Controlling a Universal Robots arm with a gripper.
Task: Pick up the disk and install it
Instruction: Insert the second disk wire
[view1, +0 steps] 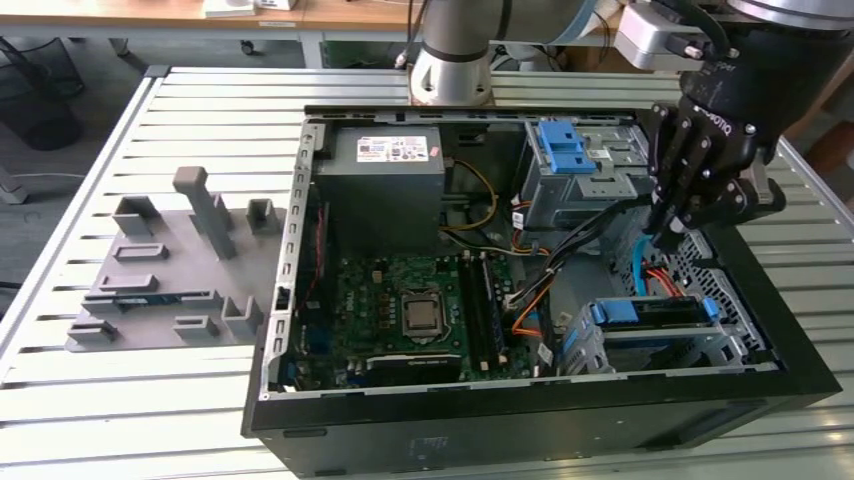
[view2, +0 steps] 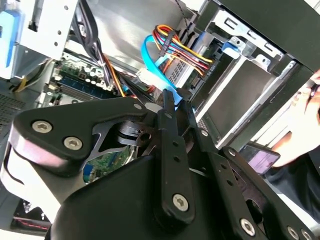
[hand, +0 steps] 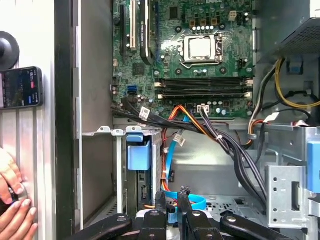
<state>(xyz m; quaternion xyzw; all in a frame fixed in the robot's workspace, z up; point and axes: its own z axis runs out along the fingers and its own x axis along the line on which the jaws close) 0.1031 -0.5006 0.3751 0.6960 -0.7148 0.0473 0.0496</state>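
The disk (view1: 650, 312) lies flat in the lower drive cage at the front corner of the open computer case, on the exterior view's right, with blue rails along its edges. In the first wrist view its blue bracket (hand: 138, 152) shows at the mouth of that cage. My gripper (view1: 665, 238) hangs inside the case just behind the disk, above the perforated floor. Its fingers are slightly open at the end of a flat blue cable (hand: 192, 201), which shows in both wrist views. In the second wrist view the blue cable (view2: 152, 62) runs down to the gripper (view2: 176, 97).
A grey power-supply box (view1: 387, 185) and a motherboard (view1: 414, 305) fill the case's other half. An upper grey cage with a blue latch (view1: 574, 160) stands behind my gripper. Bundled wires (hand: 235, 150) cross the middle. A grey peg fixture (view1: 174, 265) sits on the table. A person's hand (hand: 12, 210) and a phone (hand: 20, 87) lie outside the case wall.
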